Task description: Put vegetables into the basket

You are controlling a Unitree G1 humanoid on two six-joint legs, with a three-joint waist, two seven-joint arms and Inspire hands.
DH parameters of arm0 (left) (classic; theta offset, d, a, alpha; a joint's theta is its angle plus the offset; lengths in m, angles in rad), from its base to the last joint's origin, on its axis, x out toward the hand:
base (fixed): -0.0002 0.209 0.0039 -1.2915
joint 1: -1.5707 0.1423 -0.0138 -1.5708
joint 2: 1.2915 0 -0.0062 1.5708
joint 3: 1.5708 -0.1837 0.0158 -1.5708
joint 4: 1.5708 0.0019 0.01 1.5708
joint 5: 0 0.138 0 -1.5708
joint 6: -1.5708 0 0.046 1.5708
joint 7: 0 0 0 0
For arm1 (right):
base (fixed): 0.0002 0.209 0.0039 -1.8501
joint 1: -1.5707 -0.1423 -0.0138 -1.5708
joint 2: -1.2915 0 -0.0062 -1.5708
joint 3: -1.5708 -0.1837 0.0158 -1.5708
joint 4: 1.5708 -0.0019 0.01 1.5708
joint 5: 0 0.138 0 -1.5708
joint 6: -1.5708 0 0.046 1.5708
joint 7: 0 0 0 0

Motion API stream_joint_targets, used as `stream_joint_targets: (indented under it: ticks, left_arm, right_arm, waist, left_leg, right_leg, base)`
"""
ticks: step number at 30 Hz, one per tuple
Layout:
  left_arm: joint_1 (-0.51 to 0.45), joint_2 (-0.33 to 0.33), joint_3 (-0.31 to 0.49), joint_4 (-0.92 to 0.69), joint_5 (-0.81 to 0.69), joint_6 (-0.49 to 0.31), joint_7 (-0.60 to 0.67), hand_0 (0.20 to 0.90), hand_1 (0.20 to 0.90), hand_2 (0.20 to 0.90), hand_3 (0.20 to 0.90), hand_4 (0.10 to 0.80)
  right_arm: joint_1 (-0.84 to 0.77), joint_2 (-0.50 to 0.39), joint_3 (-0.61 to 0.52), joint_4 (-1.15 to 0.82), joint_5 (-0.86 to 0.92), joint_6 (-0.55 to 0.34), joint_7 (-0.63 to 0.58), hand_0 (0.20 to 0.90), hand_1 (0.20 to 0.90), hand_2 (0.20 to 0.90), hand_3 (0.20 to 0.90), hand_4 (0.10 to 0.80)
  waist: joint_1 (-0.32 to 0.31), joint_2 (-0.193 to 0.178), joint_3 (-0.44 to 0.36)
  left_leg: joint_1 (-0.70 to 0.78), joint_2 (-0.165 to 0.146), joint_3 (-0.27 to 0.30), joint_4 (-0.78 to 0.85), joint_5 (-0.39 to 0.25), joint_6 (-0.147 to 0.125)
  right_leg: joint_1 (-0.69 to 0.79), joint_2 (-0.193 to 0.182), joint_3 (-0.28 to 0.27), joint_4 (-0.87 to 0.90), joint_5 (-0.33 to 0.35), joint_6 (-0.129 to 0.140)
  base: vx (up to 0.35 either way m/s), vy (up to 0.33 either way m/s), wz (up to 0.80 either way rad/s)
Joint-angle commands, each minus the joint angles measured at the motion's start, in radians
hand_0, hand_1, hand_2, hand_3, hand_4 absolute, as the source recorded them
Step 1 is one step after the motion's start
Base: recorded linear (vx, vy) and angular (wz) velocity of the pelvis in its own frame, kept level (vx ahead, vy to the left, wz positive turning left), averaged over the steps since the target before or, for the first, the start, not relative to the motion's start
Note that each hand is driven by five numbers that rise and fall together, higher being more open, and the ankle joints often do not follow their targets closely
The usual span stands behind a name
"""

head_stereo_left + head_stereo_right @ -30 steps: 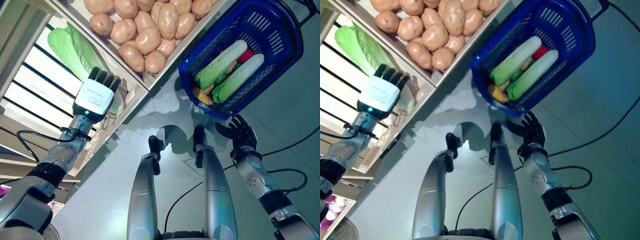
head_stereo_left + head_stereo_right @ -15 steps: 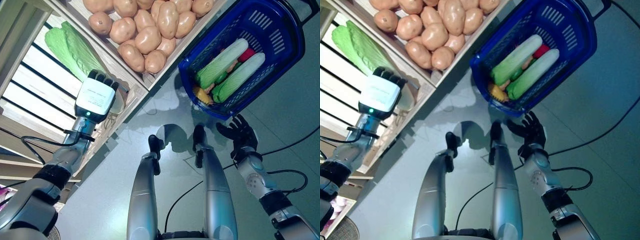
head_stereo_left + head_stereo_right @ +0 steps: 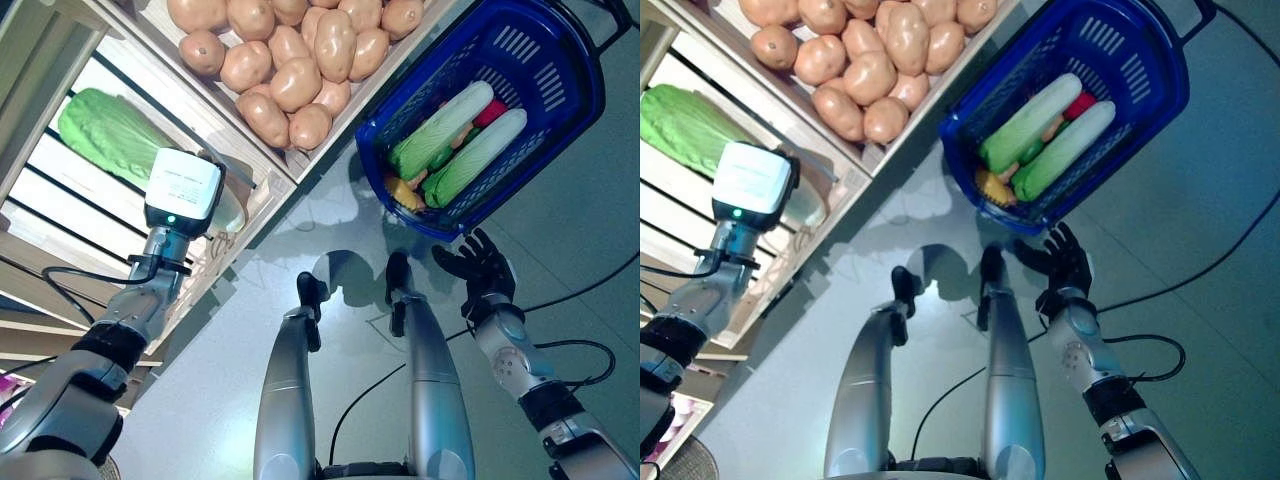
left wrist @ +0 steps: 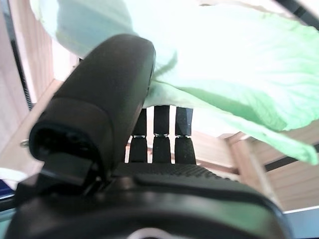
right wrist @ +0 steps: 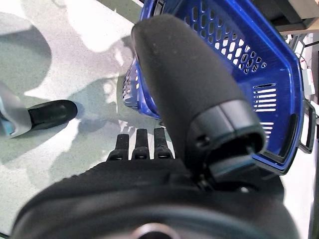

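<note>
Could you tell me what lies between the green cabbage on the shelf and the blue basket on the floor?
In the left eye view, the wooden crate of brown potatoes lies between the green cabbage and blue plastic basket.

Silver-grey arms end in dark hands; left hand [image 3: 183, 192] has a white back (small green light)

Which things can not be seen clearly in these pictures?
- Left robot hand: in the eye views its own white back hides the fingers; in the left wrist view the cabbage covers the fingertips, so the grasp is unclear.
- Basket: two long cabbages hide the small items beneath.
- Potatoes: cut off by the top edge.
</note>
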Motion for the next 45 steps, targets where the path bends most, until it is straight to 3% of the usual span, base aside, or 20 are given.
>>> stream_joint_targets:
  ticks: [1,14,15,16,33,45]
  left_arm:
    - [0.036,0.047,0.120,0.013,-0.025,0.021,0.086,0.300,0.300,0.300,0.300,0.400]
    - [0.050,0.084,0.132,-0.073,0.017,-0.076,0.192,0.300,0.300,0.300,0.300,0.400]
    - [0.053,0.089,0.132,-0.090,0.022,-0.077,0.188,0.512,0.512,0.512,0.512,0.541]
    - [0.056,0.092,0.132,-0.102,0.018,-0.077,0.185,0.900,0.900,0.900,0.900,0.800]
    - [0.096,0.084,0.124,-0.155,-0.061,-0.061,0.128,0.900,0.900,0.900,0.900,0.800]
    - [0.169,0.104,0.104,-0.259,-0.089,0.023,-0.107,0.900,0.900,0.900,0.900,0.800]
  right_arm:
    - [0.053,-0.007,-0.071,-0.107,-0.010,-0.080,-0.014,0.900,0.900,0.900,0.900,0.800]
    - [0.070,-0.015,-0.069,-0.127,-0.010,-0.070,-0.019,0.900,0.900,0.900,0.900,0.800]
    - [0.074,-0.015,-0.069,-0.132,-0.013,-0.071,-0.021,0.900,0.900,0.900,0.900,0.800]
    - [0.076,-0.016,-0.070,-0.135,-0.014,-0.071,-0.022,0.900,0.900,0.900,0.900,0.800]
    - [0.087,-0.018,-0.075,-0.146,-0.015,-0.069,-0.017,0.900,0.900,0.900,0.900,0.800]
    - [0.116,-0.024,-0.080,-0.172,-0.006,-0.080,-0.017,0.900,0.900,0.900,0.900,0.800]
  waist:
    - [0.013,-0.015,-0.004]
    - [0.018,-0.006,-0.004]
    - [0.019,-0.004,-0.004]
    - [0.020,-0.003,-0.004]
    - [0.027,0.000,-0.004]
    - [0.037,0.012,-0.004]
  left_leg:
    - [-0.016,-0.045,0.015,-0.088,0.096,0.017]
    - [-0.018,-0.052,0.018,-0.094,0.090,0.021]
    - [-0.021,-0.053,0.018,-0.092,0.090,0.021]
    - [-0.022,-0.054,0.017,-0.091,0.089,0.021]
    - [-0.039,-0.054,0.011,-0.094,0.095,0.022]
    - [-0.046,-0.059,0.010,-0.110,0.099,0.025]
  right_leg:
    - [0.084,0.009,-0.028,-0.056,0.010,0.033]
    - [0.079,0.007,-0.030,-0.064,0.010,0.031]
    - [0.077,0.006,-0.030,-0.061,0.009,0.032]
    - [0.075,0.005,-0.030,-0.059,0.008,0.031]
    - [0.061,0.006,-0.033,-0.060,0.010,0.034]
    - [0.056,0.000,-0.043,-0.075,0.016,0.037]
  base:
    - [0.000,0.000,0.00]
    - [0.002,0.001,0.01]
    - [0.000,0.000,0.00]
    - [0.000,0.000,0.00]
    - [0.000,0.000,0.00]
    - [0.000,-0.003,0.00]
